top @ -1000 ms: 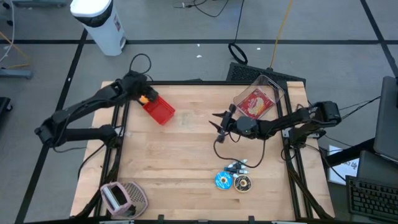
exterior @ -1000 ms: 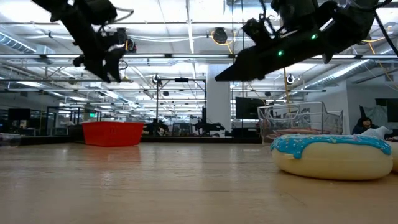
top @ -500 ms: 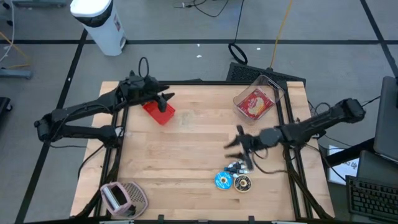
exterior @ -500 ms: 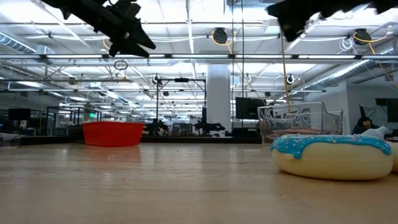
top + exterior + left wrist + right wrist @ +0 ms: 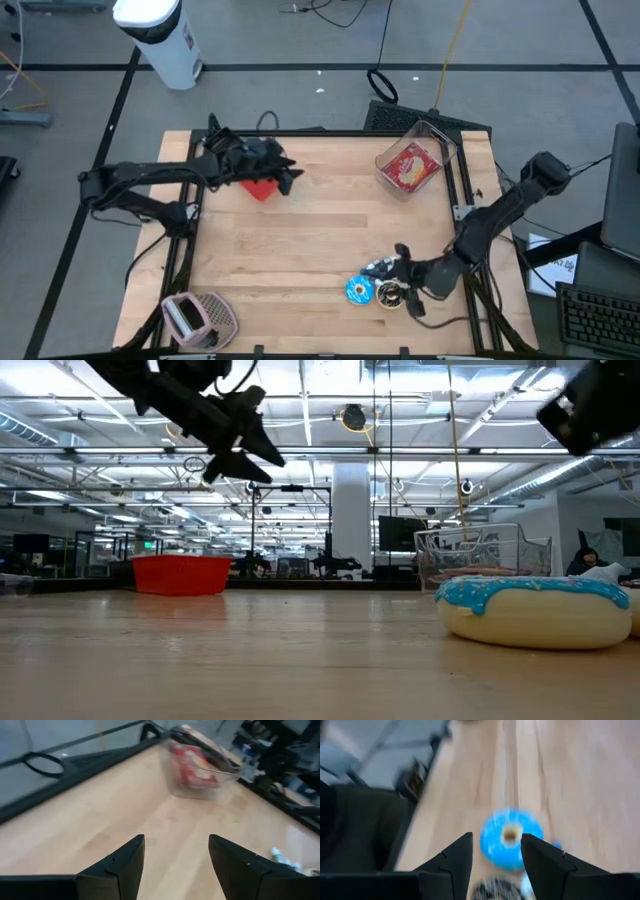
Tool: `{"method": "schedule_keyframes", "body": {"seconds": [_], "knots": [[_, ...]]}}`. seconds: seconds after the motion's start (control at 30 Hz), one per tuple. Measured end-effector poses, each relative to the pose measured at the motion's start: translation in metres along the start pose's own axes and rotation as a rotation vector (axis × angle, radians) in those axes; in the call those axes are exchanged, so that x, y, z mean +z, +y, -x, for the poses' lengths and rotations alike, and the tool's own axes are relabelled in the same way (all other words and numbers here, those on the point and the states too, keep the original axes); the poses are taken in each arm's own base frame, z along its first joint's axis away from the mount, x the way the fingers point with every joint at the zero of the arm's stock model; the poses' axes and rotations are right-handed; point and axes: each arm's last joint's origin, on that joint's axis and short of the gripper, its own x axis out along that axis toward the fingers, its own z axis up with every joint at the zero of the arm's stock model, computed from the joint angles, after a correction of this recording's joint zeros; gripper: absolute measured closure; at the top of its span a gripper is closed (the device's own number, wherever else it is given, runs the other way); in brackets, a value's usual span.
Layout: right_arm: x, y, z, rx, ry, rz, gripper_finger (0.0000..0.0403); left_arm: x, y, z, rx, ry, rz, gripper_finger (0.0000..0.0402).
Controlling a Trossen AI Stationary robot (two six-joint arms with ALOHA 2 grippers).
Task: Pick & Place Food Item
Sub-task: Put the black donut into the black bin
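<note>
Blue doughnut (image 5: 359, 290): at the table's near edge, lying flat, touching a dark chocolate doughnut (image 5: 391, 295) on its right; a small wrapped item (image 5: 380, 268) sits just behind the pair
Right gripper (image 5: 404, 271): low over the doughnuts at the near right, fingers apart and empty; in its wrist view the blue doughnut (image 5: 511, 838) shows between the fingertips but ahead of them, not yet enclosed
Judged step: lining up for a pick on the blue doughnut
Risk, crowding: the two doughnuts touch, so a finger coming down between them could shove the chocolate one or catch both
Risk, edge: the doughnut lies close to the table's near edge; a push in place of a clean pinch could slide it off
Risk, grip: the icing looks smooth, so a pinch on the rim may slip
Left gripper (image 5: 289, 176): mid-left, above the red basket (image 5: 262, 186), fingers apart, nothing held
Clear container (image 5: 415, 163): far right corner, a red packet inside
Risk, placement: which bin is meant is unclear; the left arm hanging over the red basket could block a drop there
</note>
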Motion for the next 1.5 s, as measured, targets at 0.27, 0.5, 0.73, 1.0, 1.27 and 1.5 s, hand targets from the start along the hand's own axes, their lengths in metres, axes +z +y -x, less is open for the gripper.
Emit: {"method": "schedule_keyframes", "body": {"seconds": [0.27, 0.5, 0.73, 1.0, 1.27, 1.5], "knots": [[-0.037, -0.017, 0.005, -0.219, 0.341, -0.25, 0.0245, -0.023, -0.036, -0.032, -0.134, 0.003, 0.011, 0.0178], [-0.037, -0.014, 0.003, -0.207, 0.362, -0.482, 0.0245, -0.038, -0.062, -0.04, -0.232, -0.008, -0.003, 0.0178], [-0.047, -0.015, -0.002, -0.177, 0.408, -0.561, 0.0232, -0.044, -0.079, -0.037, -0.272, -0.036, 0.0, 0.0178], [-0.061, -0.019, -0.023, -0.128, 0.369, -0.554, 0.019, -0.05, -0.088, -0.034, -0.259, -0.034, -0.013, 0.0178], [-0.067, -0.021, -0.03, -0.169, 0.391, -0.578, 0.0215, -0.051, -0.089, -0.034, -0.263, -0.032, -0.013, 0.0178], [-0.067, -0.02, -0.031, -0.14, 0.405, -0.583, 0.0273, -0.051, -0.089, -0.034, -0.264, -0.031, -0.012, 0.0179]]}}
